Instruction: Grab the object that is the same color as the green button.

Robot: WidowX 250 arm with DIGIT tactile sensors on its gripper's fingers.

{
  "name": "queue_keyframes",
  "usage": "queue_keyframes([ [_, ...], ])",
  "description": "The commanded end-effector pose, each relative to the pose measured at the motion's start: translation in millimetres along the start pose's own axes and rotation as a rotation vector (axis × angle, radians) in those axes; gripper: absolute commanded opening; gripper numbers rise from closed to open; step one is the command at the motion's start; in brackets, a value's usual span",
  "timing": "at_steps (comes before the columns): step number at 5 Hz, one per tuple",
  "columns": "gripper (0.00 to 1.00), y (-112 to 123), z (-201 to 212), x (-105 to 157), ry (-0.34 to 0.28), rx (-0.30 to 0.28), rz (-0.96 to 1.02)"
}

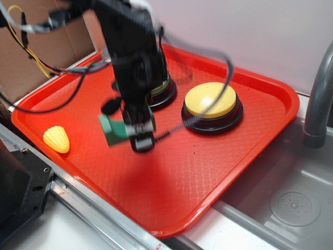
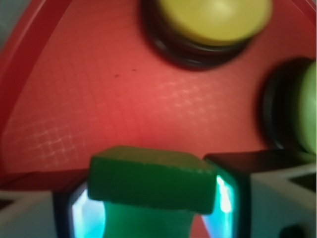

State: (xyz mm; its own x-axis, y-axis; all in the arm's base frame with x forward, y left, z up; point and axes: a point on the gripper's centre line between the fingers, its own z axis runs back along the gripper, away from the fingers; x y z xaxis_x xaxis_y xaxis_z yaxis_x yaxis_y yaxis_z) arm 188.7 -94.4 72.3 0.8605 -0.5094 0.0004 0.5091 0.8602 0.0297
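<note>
A pale wall backs a metal bench [image 1: 78, 229] with a steel sink [image 1: 291, 198] set into it on the right and a grey faucet pipe [image 1: 318, 99] rising beside it; brown cardboard [image 1: 47, 47] stands at the far left. Largest on the bench is the red tray [image 1: 208, 172], its textured floor filling most of both views. The black robot arm [image 1: 130, 47] comes down over the tray's middle, blurred, trailing cables.

The yellow button [image 1: 211, 101] sits on its black base toward the tray's right side. The green button [image 1: 163, 89] lies just behind the arm, so the exterior view shows only a sliver of its pale dome; the wrist view shows it at the right edge [image 2: 308, 106], apart from the yellow one [image 2: 213, 17]. Only the exterior view shows the yellow toy corn [image 1: 56, 139], lying alone near the tray's left rim.

The gripper [image 1: 134, 130] holds the green block [image 1: 112, 130], which sticks out to one side in the exterior view, apparently lifted off the tray. The wrist view shows what the other cannot: the block [image 2: 153, 181] sits crosswise between the fingers [image 2: 233, 191], each pressed against one side of it.
</note>
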Motion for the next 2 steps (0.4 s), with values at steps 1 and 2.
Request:
queue_keyframes([
  [1, 0.0, 30.8, 82.1, -26.2, -0.131, -0.018, 0.247],
  [2, 0.0, 49.7, 98.3, -38.8, -0.2, 0.026, 0.385],
])
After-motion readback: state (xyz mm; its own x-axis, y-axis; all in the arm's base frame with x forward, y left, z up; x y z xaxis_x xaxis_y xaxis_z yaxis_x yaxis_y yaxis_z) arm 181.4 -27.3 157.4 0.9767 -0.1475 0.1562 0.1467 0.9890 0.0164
